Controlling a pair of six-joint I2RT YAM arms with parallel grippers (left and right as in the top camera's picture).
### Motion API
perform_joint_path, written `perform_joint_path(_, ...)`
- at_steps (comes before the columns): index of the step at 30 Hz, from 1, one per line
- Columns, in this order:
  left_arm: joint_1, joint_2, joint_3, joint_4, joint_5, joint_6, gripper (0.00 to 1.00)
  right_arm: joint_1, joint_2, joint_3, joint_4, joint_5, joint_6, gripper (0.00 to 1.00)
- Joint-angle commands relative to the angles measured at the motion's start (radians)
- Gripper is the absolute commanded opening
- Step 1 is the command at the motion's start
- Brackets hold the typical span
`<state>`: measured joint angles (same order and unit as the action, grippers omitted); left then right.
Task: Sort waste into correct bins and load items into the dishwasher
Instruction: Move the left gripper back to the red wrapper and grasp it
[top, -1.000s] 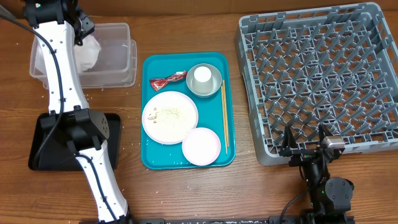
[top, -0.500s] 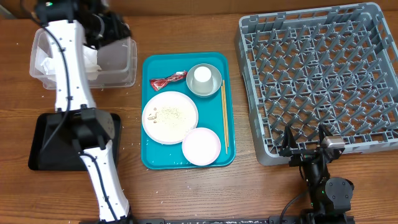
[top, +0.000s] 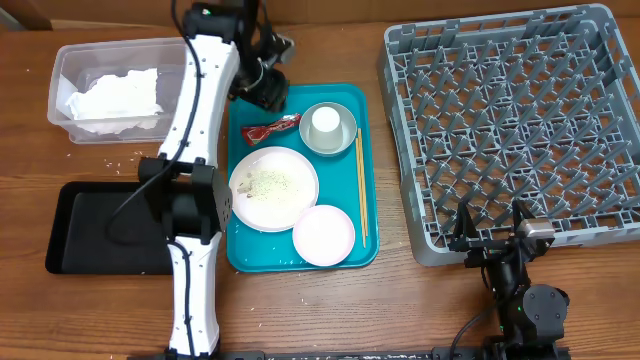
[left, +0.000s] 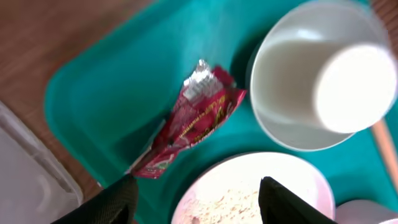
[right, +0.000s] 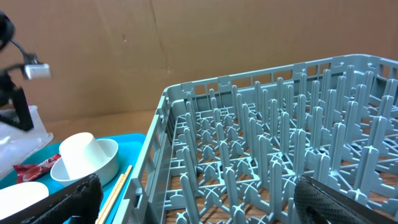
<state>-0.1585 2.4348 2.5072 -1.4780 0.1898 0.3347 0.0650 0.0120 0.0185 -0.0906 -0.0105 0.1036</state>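
Left jaws spread, empty; red wrapper (left: 189, 121) just ahead, long axis diagonal to gap. Right jaws wide, far.

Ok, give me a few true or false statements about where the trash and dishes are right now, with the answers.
1. The crumpled napkin lies in the clear tub. True.
2. The red wrapper lies in the tub too. False: it lies on the teal tray, beside the metal bowl.
3. The white cup stands in the metal bowl. True.
4. The plate is already loaded. False: it sits on the teal tray, and the dish rack holds no dishes.
5. The left claw is shut on the wrapper. False: it hangs open above it.
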Motion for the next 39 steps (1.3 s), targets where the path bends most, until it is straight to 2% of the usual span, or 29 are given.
perform_joint_path(1,-0.020,-0.015,-0.100,0.022,-0.053,0.109,0.64,-0.008,-0.008,-0.010,0.006,0.010,-0.006,1.00)
perform_joint_path(5,-0.024,-0.015,-0.209,0.105,-0.030,0.192,0.69,-0.008,-0.008,-0.010,0.006,0.010,-0.006,1.00)
perform_joint_path(9,-0.024,-0.015,-0.289,0.184,-0.049,0.242,0.69,-0.008,-0.008,-0.010,0.006,0.010,-0.006,1.00)
perform_joint_path(16,-0.024,-0.015,-0.361,0.360,-0.103,0.238,0.68,-0.008,-0.008,-0.010,0.006,0.010,-0.006,1.00)
perform_joint_path(22,-0.026,-0.015,-0.385,0.388,-0.083,0.234,0.54,-0.008,-0.008,-0.010,0.006,0.010,-0.006,1.00)
perform_joint_path(28,-0.026,-0.015,-0.425,0.392,-0.058,0.203,0.32,-0.008,-0.008,-0.010,0.006,0.010,-0.006,1.00)
perform_joint_path(29,-0.026,-0.015,-0.427,0.391,-0.058,0.197,0.25,-0.008,-0.008,-0.010,0.006,0.010,-0.006,1.00)
perform_joint_path(30,-0.026,-0.015,-0.428,0.392,-0.059,0.180,0.09,-0.008,-0.008,-0.010,0.006,0.010,-0.006,1.00)
perform_joint_path(31,-0.026,-0.015,-0.428,0.395,-0.059,0.164,0.04,-0.008,-0.008,-0.010,0.006,0.010,-0.006,1.00)
perform_joint_path(35,-0.025,-0.016,-0.374,0.399,-0.059,0.023,0.04,-0.008,-0.008,-0.010,0.006,0.010,-0.006,1.00)
perform_joint_path(39,-0.021,-0.028,-0.227,0.351,-0.059,-0.071,0.04,-0.008,-0.008,-0.010,0.006,0.010,-0.006,1.00)
